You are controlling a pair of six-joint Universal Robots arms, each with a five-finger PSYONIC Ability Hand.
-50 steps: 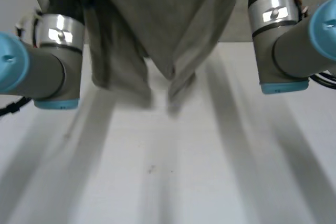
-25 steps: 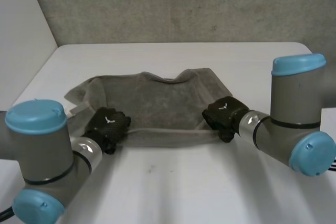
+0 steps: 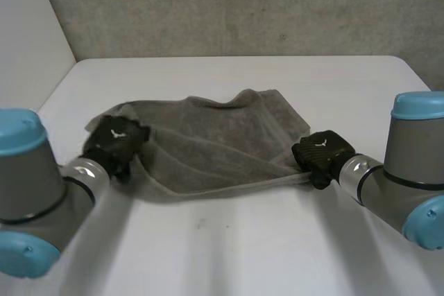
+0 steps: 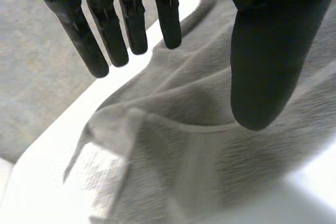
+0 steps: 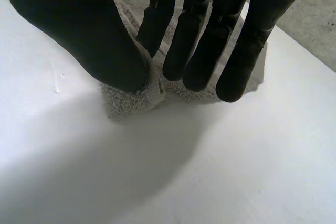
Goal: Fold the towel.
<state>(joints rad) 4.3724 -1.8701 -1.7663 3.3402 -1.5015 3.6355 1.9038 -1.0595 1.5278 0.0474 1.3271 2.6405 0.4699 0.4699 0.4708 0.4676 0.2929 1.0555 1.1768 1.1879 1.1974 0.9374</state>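
Note:
The grey towel (image 3: pixel 215 143) lies rumpled on the white table (image 3: pixel 229 247), folded roughly in half with its fold line toward me. My left hand (image 3: pixel 114 140) hovers at the towel's left end. In the left wrist view its fingers (image 4: pixel 113 35) are straight and well apart from the thumb, and the towel (image 4: pixel 210 145) lies loose below them. My right hand (image 3: pixel 322 152) is at the towel's near right corner. In the right wrist view its thumb (image 5: pixel 79 30) and fingers pinch that corner of the towel (image 5: pixel 131 98) just above the table.
A grey wall (image 3: pixel 243 5) runs behind the table's far edge. A white panel (image 3: pixel 28 39) stands at the left. Bare tabletop lies in front of the towel and to its right.
The towel, held up high a second ago, now lies on the table. My left hand has opened, let go and drawn off to the left. The right hand has shifted slightly right, still pinching.

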